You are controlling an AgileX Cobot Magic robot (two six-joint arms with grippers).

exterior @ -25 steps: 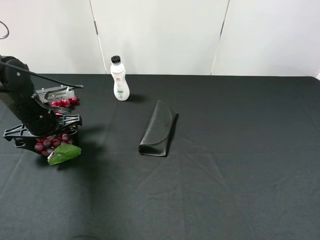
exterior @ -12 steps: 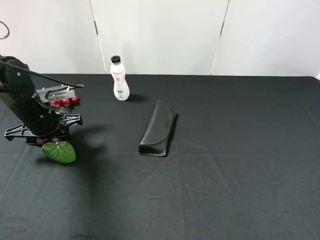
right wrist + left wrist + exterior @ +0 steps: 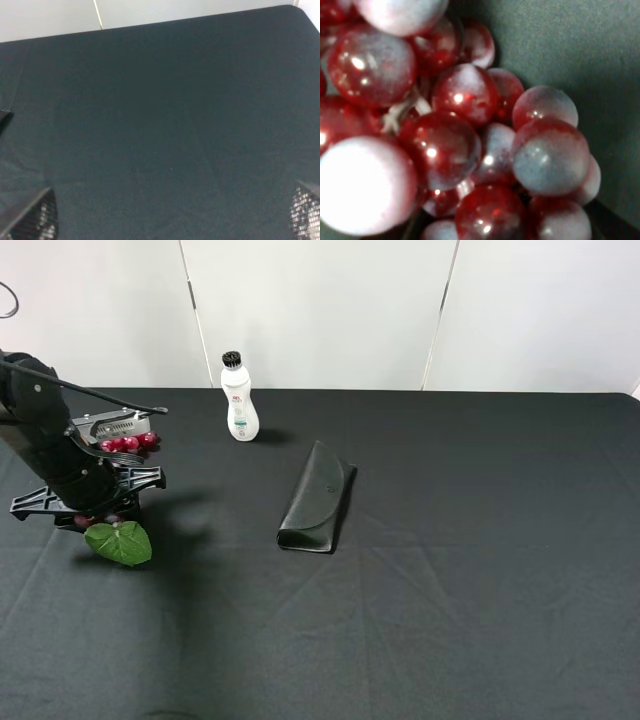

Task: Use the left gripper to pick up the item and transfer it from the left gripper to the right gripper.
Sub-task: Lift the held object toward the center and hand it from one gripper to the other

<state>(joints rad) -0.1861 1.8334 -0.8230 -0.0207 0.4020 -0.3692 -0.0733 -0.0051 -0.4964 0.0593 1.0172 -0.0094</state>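
The item, a bunch of glossy red-purple grapes with a green leaf, lies at the far left of the black table. My left gripper is down over the middle of the bunch and hides most of it; it looks shut on the grapes. The grapes fill the left wrist view at very close range. My right gripper is out of the exterior view. In the right wrist view its fingertips stand wide apart over bare black cloth, open and empty.
A black glasses case lies near the table's middle. A white bottle with a black cap stands at the back, left of centre. The black tablecloth ends at a white wall behind.
The left gripper has settled onto the bunch. The grapes that showed below it are now mostly hidden, and the leaf has shifted slightly left and up.
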